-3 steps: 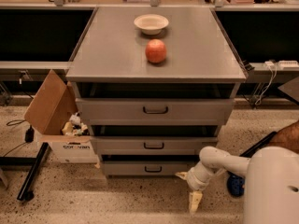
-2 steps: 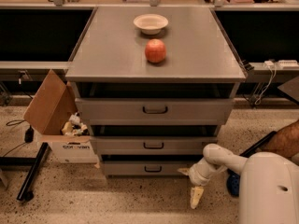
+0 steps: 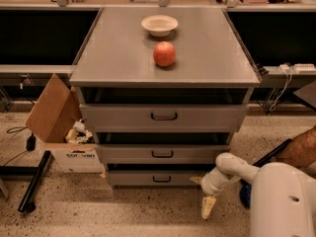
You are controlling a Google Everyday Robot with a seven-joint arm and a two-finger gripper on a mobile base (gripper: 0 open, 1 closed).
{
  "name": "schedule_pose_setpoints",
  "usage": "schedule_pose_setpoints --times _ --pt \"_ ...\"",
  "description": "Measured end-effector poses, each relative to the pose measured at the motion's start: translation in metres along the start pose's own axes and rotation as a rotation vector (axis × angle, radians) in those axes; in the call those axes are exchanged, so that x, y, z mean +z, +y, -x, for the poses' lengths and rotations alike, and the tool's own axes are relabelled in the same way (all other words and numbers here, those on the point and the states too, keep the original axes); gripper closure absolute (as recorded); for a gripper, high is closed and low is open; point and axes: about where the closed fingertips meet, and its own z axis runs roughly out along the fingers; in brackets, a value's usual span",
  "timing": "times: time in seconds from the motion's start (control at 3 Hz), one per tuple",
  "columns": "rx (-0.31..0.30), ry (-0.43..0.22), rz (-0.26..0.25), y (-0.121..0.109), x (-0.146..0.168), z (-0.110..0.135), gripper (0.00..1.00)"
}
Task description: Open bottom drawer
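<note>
The grey cabinet (image 3: pixel 197 63) has three drawers. The bottom drawer (image 3: pixel 133 178) is the lowest one, with a flat grey front and a small dark centre handle (image 3: pixel 161 179). Its front stands slightly out from the cabinet, as do the fronts of the middle drawer (image 3: pixel 128 153) and the top drawer (image 3: pixel 118 117). My gripper (image 3: pixel 208 207) hangs from the white arm (image 3: pixel 232 169) at the lower right, pointing down toward the floor. It is to the right of and below the bottom drawer's handle, apart from the drawer.
A red apple (image 3: pixel 164 54) and a white bowl (image 3: pixel 159 24) sit on the cabinet top. An open cardboard box (image 3: pixel 61 132) stands on the floor at the left, beside a black stand leg (image 3: pixel 34 181). A person's arm (image 3: pixel 301 149) shows at the right edge.
The arm and gripper have shifted a little to the right. The drawers have not moved.
</note>
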Motion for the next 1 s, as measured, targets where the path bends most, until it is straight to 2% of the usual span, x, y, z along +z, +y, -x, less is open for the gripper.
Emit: schedule_pose_setpoints --times 0.33,0.67,1.0 --pt "-0.009 0.046 -0.088 -0.032 0.000 -0.019 0.00" --pt "-0.026 0.059 -0.127 -0.053 0.005 -0.026 0.00" --pt "-0.032 0.079 -0.191 -0.069 0.026 -0.030 0.00"
